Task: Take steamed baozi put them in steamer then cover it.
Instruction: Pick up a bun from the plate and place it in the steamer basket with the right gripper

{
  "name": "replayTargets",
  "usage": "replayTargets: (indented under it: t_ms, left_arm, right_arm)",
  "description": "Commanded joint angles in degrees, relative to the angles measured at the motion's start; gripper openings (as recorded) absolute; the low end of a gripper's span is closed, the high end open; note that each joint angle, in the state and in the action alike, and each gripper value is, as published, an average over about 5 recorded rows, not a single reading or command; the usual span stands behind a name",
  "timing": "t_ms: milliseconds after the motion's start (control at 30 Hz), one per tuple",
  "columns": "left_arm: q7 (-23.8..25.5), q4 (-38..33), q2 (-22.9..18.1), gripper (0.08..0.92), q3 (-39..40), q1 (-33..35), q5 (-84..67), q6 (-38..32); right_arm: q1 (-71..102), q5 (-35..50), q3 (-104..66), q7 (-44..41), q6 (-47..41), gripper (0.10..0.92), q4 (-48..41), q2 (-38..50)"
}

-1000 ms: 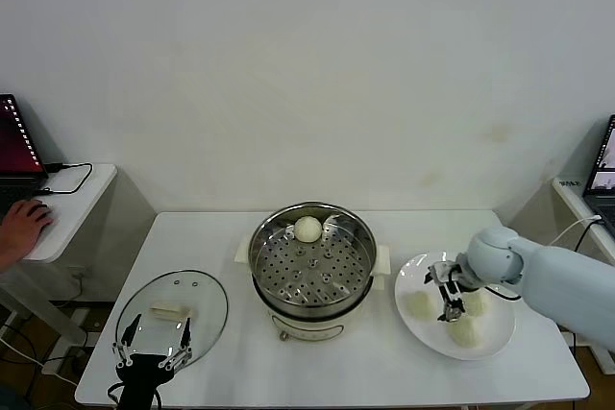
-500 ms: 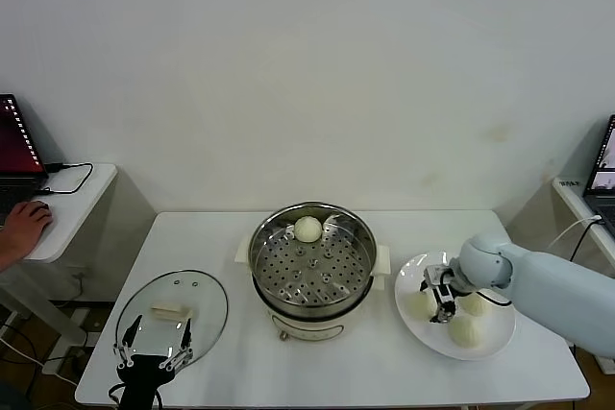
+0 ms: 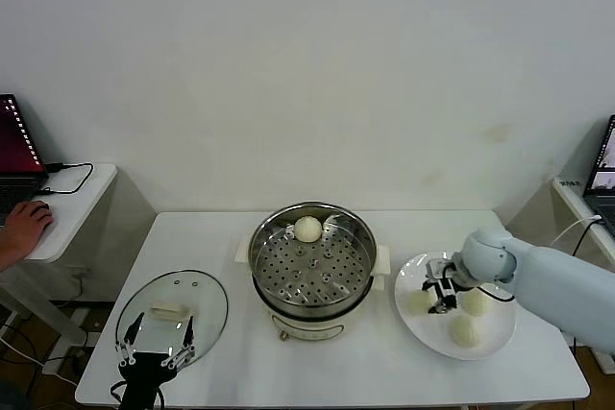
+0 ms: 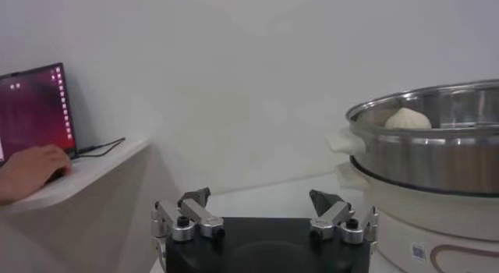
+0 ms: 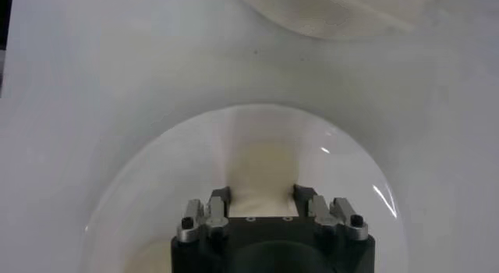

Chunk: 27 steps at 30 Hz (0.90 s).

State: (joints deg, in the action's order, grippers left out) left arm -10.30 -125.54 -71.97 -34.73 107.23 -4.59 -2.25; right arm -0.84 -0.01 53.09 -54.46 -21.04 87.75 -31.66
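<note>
The steamer stands mid-table with one baozi on its perforated tray at the far side. It also shows in the left wrist view with that baozi. Three baozi lie on a white plate at the right. My right gripper is down at the leftmost one. In the right wrist view its jaws are closed against both sides of that baozi, which rests on the plate. The cover lies flat at front left. My left gripper is open just before it.
The other two baozi lie close beside the right gripper. A side table at far left holds a laptop with a person's hand on it. Another laptop stands at far right.
My right gripper has shifted left from between the buns onto the leftmost bun on the plate and closed around it. The left arm, cover and steamer have not moved.
</note>
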Motion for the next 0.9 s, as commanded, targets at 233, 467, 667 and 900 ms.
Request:
replayTargets:
  t_ms: [233,467,667,900]
  left_arm:
    - [0.2,0.5,0.7,0.823,1.2,-1.8,-0.1,0.3]
    - [0.2,1.0,1.1,0.823,1.3,-2.3,-0.7,0.1]
    - [0.1,1.1,1.2,0.823,0.6,-2.6,-1.6,0.1]
    - [0.1,1.0,1.1,0.823,-0.5,-3.0,-2.0,0.1]
  right_arm:
    - [-32.1,14.3,12.9,-1.8,-3.6,0.532,10.0,4.9]
    - [-49.8,23.7,23.3,-0.6,-7.8,0.540,11.4,-3.7]
    - [-49.0,31.1,23.7,2.7,-11.7,0.543,9.7,-15.5]
    - [-39.6,34.7,19.7,6.4,-15.3,0.543,1.9,-29.6]
